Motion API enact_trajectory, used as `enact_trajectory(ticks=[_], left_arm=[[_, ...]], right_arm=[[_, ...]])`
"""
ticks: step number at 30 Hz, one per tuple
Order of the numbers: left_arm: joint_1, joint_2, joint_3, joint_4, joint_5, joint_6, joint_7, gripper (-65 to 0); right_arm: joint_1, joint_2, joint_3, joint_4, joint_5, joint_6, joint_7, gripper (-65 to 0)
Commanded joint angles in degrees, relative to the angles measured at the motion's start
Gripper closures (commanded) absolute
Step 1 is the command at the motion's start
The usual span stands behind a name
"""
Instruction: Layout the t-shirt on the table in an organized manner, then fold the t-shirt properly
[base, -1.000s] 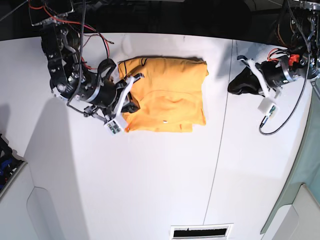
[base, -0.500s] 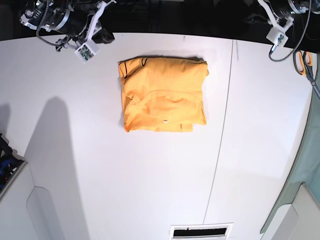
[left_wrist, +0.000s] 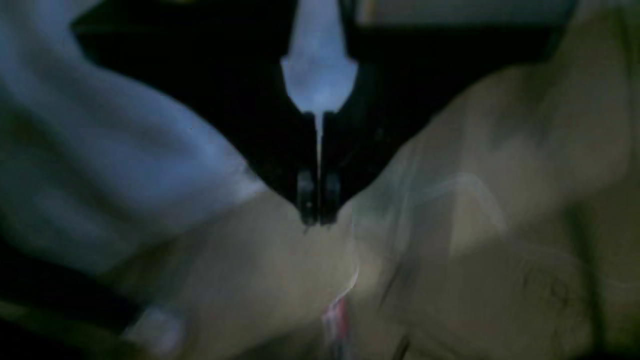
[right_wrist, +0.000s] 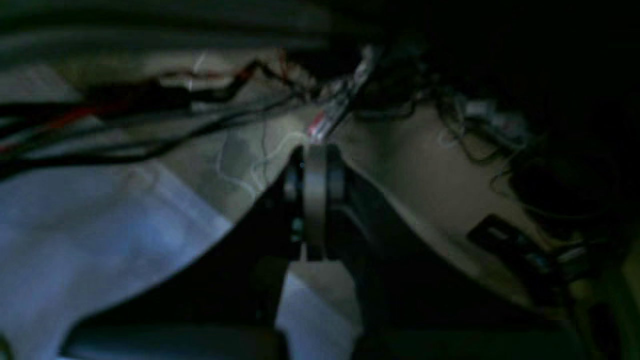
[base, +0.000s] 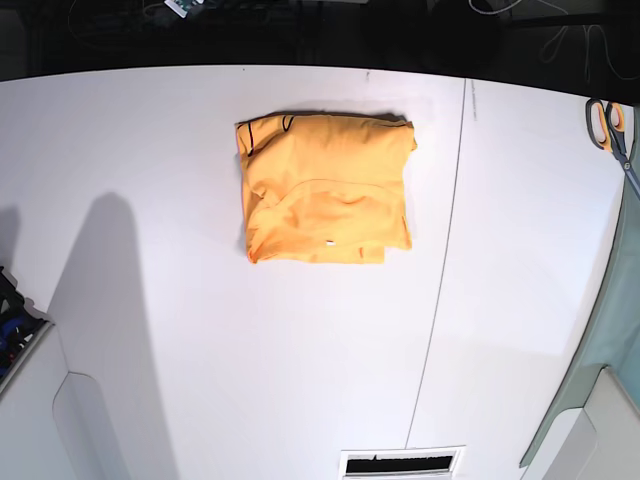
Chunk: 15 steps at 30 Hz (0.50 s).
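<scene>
A: Overhead, the folded t-shirt (base: 325, 190) lies on the table (base: 200, 350), no arms showing.

B: Wrist cameras differ: left gripper (left_wrist: 318, 210) and right gripper (right_wrist: 315, 200) fingers pressed together, holding nothing, no shirt near them.

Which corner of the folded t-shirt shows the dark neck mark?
The t-shirt shows it at its far-left corner in the base view; the other corners are plain orange.

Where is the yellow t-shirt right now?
In the base view, the t-shirt lies folded on the white table, toward the far edge, just left of the thin dark seam.
</scene>
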Motion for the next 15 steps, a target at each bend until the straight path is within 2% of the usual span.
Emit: enact_trajectory(ticks=[1, 4, 8, 11, 15], left_arm=[[-1.0, -0.9, 2.1, -2.2, -0.1, 0.2, -0.9, -1.3], [-7.5, -0.7, 8.0, -10.7, 0.0, 0.5, -3.2, -1.3], [-15.2, 1.7, 14.1, -20.3, 1.0, 0.4, -4.6, -1.3], [-19.8, 3.9, 16.4, -27.0, 1.5, 0.4, -5.4, -1.3], [-23.8, 6.3, 17.0, -32.7, 4.9, 0.4, -6.0, -1.3]], right_arm=[[-0.4, -0.3, 0.0, -1.3, -0.6, 0.1, 0.2, 0.0], [1.5, -2.0, 0.0, -8.7, -3.4, 0.1, 0.2, 0.0], [7.0, -3.9, 0.0, -22.0, -4.5, 0.1, 0.2, 0.0], [12.9, -5.9, 0.0, -32.3, -5.6, 0.0, -0.8, 0.0], [20.3, -8.7, 0.0, -42.7, -7.4, -2.1, -1.3, 0.0]])
